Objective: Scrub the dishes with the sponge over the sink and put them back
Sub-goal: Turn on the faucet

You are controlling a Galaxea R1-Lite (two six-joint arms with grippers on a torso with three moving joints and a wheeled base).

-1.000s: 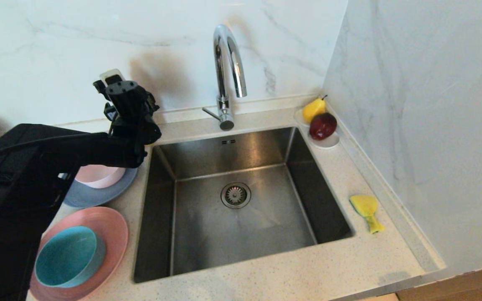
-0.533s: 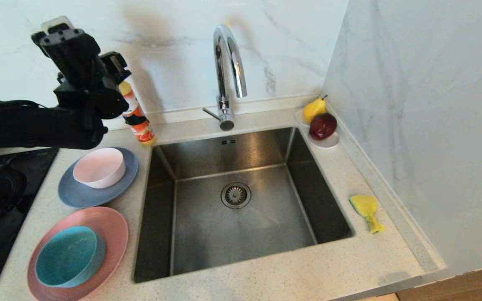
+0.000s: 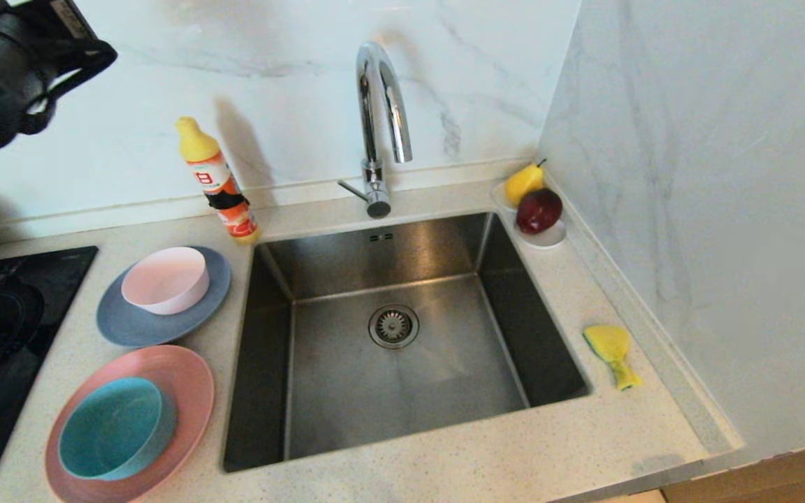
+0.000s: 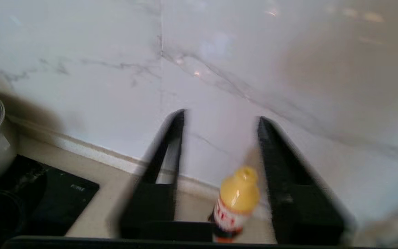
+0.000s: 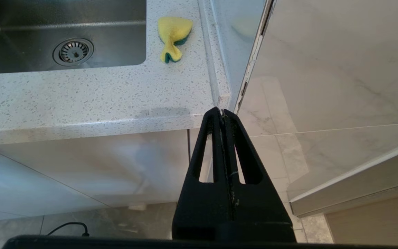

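The left tool (image 4: 219,117) is raised high against the white marble wall at the far left, above the counter (image 3: 486,447), its two black fingers (image 4: 171,145) spread with a clear gap and nothing between them; the left wrist view is blurred, so how wide they stand is hard to judge. Below it in that view stands a yellow-capped, orange-labelled squeeze bottle (image 3: 217,181), upright on the counter at the sink's back left corner. The large rectangular brushed-steel sink (image 3: 332,391), with its round strainer drain (image 3: 393,325) and tall chrome gooseneck tap (image 3: 378,105), holds no dishes. To its left a pale pink bowl (image 3: 166,279) sits on a large grey-blue plate (image 3: 130,328), and nearer the front edge a teal bowl (image 3: 116,427) sits on a large pink plate (image 3: 189,381). The yellow waisted foam sponge with a green face (image 3: 612,353) lies on the counter right of the sink, near the side wall and well apart from the dishes. A small white saucer (image 3: 549,239) in the back right corner carries a yellow pear (image 3: 523,181) and a dark red apple (image 3: 539,209). The right tool (image 5: 224,116) is held higher than the counter top, near its front right corner, its fingers pressed together on nothing.
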